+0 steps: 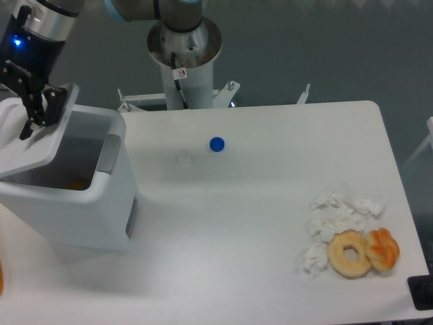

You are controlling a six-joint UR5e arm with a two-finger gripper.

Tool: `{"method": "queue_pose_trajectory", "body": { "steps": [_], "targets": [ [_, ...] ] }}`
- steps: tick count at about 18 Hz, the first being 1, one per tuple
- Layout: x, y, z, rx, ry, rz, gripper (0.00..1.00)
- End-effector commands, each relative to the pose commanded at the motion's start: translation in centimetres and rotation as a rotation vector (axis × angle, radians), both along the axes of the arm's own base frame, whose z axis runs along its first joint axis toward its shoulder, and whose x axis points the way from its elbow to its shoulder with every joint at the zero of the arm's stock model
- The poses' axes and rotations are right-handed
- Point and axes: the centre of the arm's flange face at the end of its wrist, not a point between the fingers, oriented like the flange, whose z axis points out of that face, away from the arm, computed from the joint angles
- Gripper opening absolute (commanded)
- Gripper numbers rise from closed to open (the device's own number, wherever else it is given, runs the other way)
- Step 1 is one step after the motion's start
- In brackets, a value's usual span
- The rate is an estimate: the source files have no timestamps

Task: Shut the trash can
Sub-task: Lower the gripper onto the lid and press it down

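Observation:
The trash can [81, 203] is a large white bin at the table's left edge. Its white lid [24, 149] is tilted partway down over the opening, leaving the right part of the inside showing. A grey latch tab [109, 154] sits on the right rim. Something orange [78, 183] lies at the bottom of the bin. My gripper [39, 118] comes down from the upper left, and its dark fingers [30, 112] rest against the top of the lid. The angle hides how far apart the fingers stand.
A blue bottle cap [216, 143] lies mid-table near a faint clear disc [184, 158]. Crumpled white tissues [335, 217], a ring doughnut [350, 254] and an orange pastry [383, 248] sit at the right front. The robot's base column [184, 61] stands behind the table.

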Motion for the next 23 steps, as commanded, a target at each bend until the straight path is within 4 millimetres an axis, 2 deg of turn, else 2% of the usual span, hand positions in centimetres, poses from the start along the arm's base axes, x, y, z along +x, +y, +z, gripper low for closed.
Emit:
{"method": "queue_pose_trajectory", "body": {
  "steps": [6, 13, 18, 23],
  "targets": [
    [-1.9, -0.3, -0.2, -0.001, 0.001, 0.031, 1.00],
    [-2.4, -0.3, -0.9, -0.006, 0.018, 0.016, 1.00],
    [-2.7, -0.4, -2.4, -0.031, 0.047, 0.002, 1.00],
    [-3.3, -0.5, -2.9, -0.038, 0.047, 0.011, 1.00]
  ]
}}
